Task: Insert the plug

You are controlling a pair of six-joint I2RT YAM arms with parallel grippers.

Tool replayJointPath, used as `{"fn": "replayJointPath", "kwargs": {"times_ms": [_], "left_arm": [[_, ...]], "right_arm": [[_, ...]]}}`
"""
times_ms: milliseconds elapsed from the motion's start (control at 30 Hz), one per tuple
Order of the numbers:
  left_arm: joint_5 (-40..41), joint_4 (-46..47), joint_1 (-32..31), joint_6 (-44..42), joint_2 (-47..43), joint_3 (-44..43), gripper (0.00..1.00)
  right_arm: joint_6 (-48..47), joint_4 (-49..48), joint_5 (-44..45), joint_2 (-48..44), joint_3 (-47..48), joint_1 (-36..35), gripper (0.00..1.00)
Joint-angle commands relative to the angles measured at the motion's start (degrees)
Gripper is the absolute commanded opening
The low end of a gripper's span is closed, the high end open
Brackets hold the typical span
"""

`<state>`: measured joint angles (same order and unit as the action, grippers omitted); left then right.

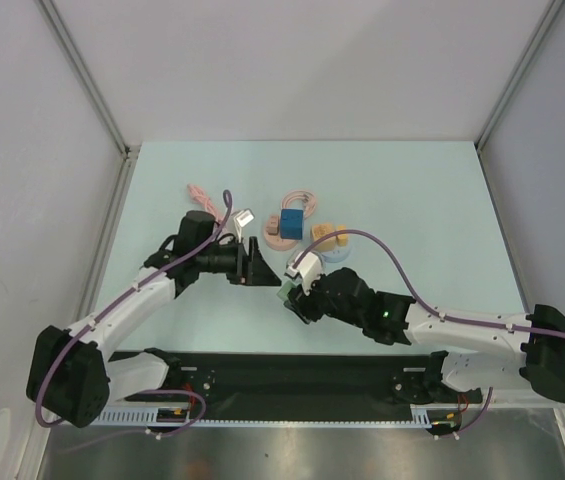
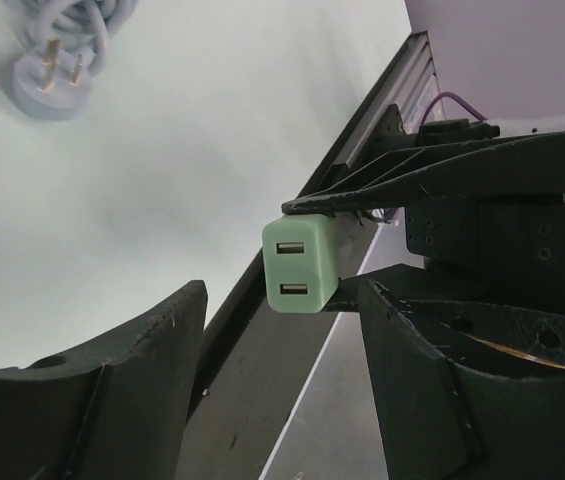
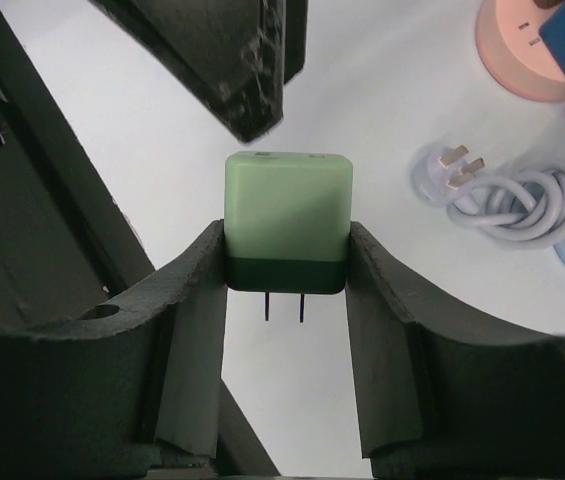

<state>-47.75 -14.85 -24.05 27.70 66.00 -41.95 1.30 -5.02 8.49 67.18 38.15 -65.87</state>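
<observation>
My right gripper (image 1: 290, 289) is shut on a pale green USB charger plug (image 3: 287, 220), its pads on the plug's dark lower sides and two thin prongs pointing back between the fingers (image 3: 194, 300). It holds the plug above the table. In the left wrist view the plug (image 2: 302, 265) shows two USB ports. My left gripper (image 1: 253, 264) is open and empty, just left of the plug and apart from it. A pink round socket (image 1: 280, 234) with a blue cube adapter (image 1: 291, 219) stands behind.
A light blue round socket with tan adapters sits right of the pink one. A coiled grey cable with a plug (image 3: 502, 205) lies near them and also shows in the left wrist view (image 2: 54, 82). A pink cable (image 1: 200, 192) lies at the back left. The black rail (image 1: 292, 375) runs along the near edge.
</observation>
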Motion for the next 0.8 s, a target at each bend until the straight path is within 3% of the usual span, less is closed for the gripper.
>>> {"fn": "replayJointPath", "kwargs": {"times_ms": [0, 133, 333, 467, 633, 767], "left_arm": [[-0.9, 2.5, -2.3, 0.9, 1.1, 0.4, 0.68], [-0.3, 4.5, -3.2, 3.2, 2.6, 0.8, 0.67], [-1.4, 6.0, -4.5, 4.6, 4.6, 1.3, 0.54], [-1.8, 6.1, -5.7, 5.2, 5.6, 1.7, 0.50], [-4.4, 6.5, -8.0, 6.0, 7.1, 0.3, 0.37], [-4.7, 4.9, -8.5, 6.4, 7.1, 0.5, 0.36]], "right_arm": [[-1.1, -3.4, -1.5, 0.1, 2.4, -0.4, 0.00], [-1.0, -4.7, -2.9, -0.5, 1.6, -0.4, 0.00], [-0.9, -7.6, -3.7, -0.6, -0.9, -1.0, 0.00], [-1.1, -8.5, -3.7, -0.6, -1.4, -1.1, 0.00], [-1.1, -10.3, -3.6, -0.5, -2.6, -1.1, 0.00], [-2.6, -12.0, -3.5, -1.1, -4.1, -0.8, 0.00]]}}
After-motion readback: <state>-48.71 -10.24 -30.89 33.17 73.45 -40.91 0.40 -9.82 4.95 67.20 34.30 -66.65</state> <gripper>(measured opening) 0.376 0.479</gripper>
